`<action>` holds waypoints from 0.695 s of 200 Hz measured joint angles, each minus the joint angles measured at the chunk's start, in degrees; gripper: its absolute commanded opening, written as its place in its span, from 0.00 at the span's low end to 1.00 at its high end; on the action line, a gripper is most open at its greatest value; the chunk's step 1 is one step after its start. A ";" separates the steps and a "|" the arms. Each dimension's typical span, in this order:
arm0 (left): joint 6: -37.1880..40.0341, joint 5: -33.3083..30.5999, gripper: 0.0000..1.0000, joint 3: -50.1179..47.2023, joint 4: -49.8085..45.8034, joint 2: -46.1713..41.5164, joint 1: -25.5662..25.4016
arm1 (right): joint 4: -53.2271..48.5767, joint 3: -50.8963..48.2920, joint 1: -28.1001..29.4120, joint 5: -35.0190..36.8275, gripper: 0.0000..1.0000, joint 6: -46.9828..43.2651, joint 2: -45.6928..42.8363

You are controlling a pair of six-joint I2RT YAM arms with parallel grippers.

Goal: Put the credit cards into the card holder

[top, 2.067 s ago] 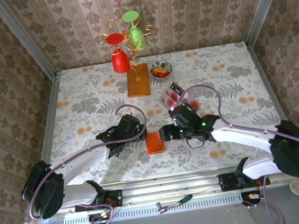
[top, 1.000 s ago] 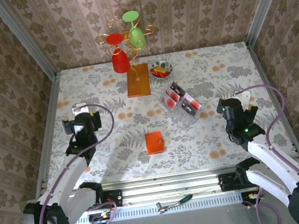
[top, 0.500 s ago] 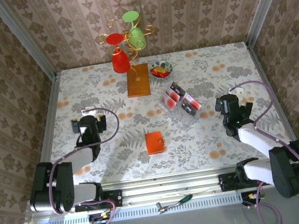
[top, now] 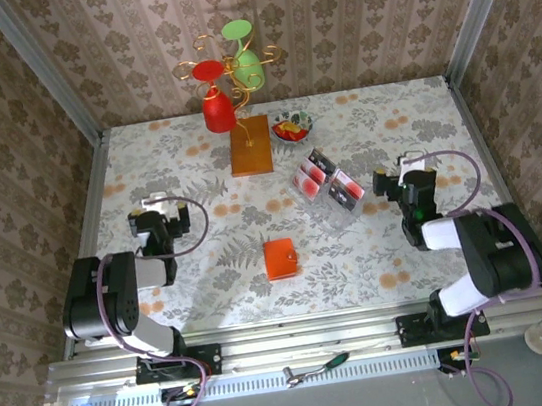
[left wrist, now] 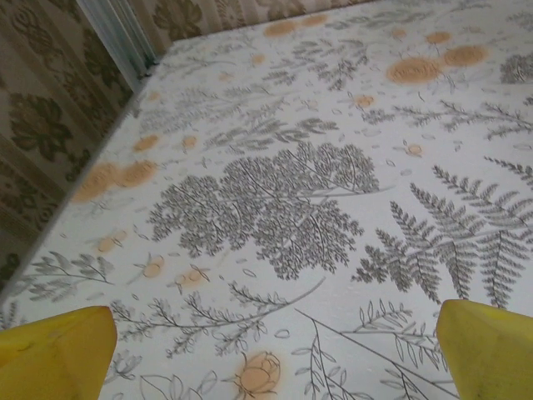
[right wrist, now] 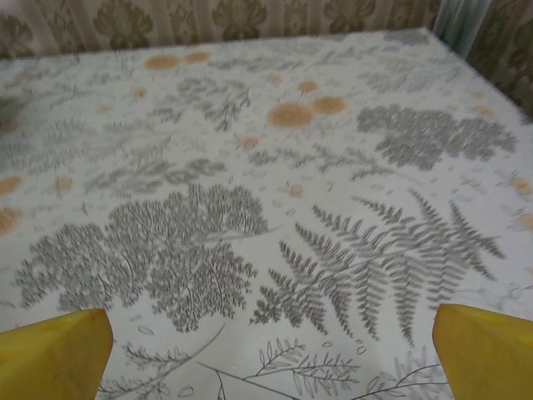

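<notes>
The orange card holder (top: 281, 258) lies flat and closed on the floral tablecloth, near the front middle. The credit cards (top: 315, 170), red and pale, stand in a clear plastic tray (top: 334, 210) behind and right of the holder. My left gripper (top: 157, 209) is folded back at the left side, well away from the holder. In the left wrist view that gripper (left wrist: 273, 352) is open, its yellow fingertips (left wrist: 58, 350) over bare cloth. My right gripper (top: 404, 172) sits right of the tray, apart from it. The right wrist view has it (right wrist: 268, 354) open, with nothing between its fingertips (right wrist: 485, 352).
A wooden stand (top: 250, 145) with a red glass (top: 218, 109) and a green glass (top: 247, 63) rises at the back middle. A small bowl (top: 290, 125) of red and yellow bits sits beside it. Metal rails and papered walls bound the table.
Both arms have drawn back from the card holder in the middle to the table's sides and folded up. The holder and tray have not moved.
</notes>
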 measured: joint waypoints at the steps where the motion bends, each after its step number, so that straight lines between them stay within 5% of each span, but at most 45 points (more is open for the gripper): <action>1: 0.00 0.20 1.00 0.02 0.02 0.02 0.09 | -0.02 0.00 -0.02 -0.15 1.00 0.00 0.15; 139: -1.36 5.81 1.00 1.05 -0.46 0.00 2.21 | -1.29 2.73 -0.92 -4.22 1.00 -0.57 1.57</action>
